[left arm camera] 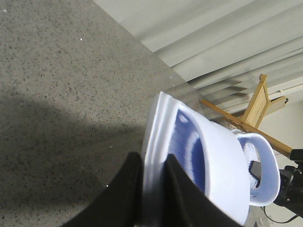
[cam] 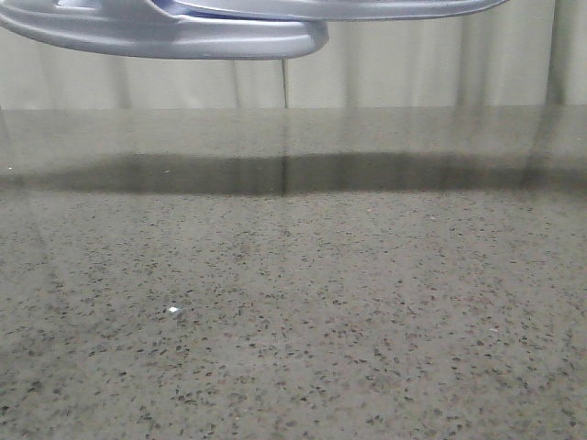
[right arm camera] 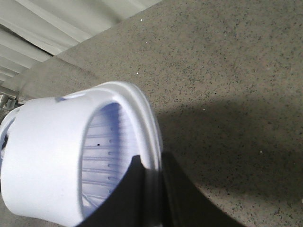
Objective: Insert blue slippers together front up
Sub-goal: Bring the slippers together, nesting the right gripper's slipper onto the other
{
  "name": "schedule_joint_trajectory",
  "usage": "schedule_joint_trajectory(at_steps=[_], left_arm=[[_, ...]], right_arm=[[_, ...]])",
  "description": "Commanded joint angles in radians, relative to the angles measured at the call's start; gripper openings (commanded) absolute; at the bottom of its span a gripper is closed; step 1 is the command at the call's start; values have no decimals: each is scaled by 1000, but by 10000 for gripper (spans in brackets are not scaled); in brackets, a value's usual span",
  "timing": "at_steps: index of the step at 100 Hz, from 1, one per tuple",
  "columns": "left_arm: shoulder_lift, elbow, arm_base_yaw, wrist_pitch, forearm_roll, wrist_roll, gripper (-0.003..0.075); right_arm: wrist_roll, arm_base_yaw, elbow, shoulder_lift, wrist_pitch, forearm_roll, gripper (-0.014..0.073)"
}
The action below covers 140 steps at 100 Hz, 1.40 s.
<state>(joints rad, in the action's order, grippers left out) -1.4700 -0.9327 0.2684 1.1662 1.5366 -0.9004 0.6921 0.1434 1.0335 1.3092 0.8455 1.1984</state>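
Observation:
Two pale lavender-blue slippers are held high above the table. In the front view only their soles show at the top edge, one slipper on the left and the other slipper overlapping it on the right. My left gripper is shut on the sole edge of one slipper; its strap and ribbed footbed show, and the second slipper's strap shows beyond. My right gripper is shut on the sole edge of the other slipper. Neither gripper shows in the front view.
The speckled grey table lies below, with the slippers' shadow across its far part. A pale curtain hangs behind the table. A wooden frame stands past the table's edge in the left wrist view.

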Motion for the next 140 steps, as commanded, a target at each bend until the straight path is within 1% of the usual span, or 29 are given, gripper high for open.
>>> schedule_joint_trajectory(at_steps=[1, 34, 49, 79, 109, 140], left_arm=[[20, -27, -16, 67, 94, 10, 15], [14, -25, -63, 29, 93, 10, 15], [14, -2, -65, -9, 64, 10, 15], [14, 69, -65, -13, 102, -51, 15], [14, 69, -65, -7, 88, -51, 15], [14, 107, -65, -4, 95, -63, 15]], right_arm=[[29, 2, 36, -15, 2, 62, -102], [40, 2, 36, -15, 0, 58, -102], [40, 2, 36, -15, 1, 4, -102], [58, 2, -39, -15, -6, -1, -102], [70, 2, -57, -15, -6, -1, -102], [79, 2, -87, -15, -17, 1, -102]])
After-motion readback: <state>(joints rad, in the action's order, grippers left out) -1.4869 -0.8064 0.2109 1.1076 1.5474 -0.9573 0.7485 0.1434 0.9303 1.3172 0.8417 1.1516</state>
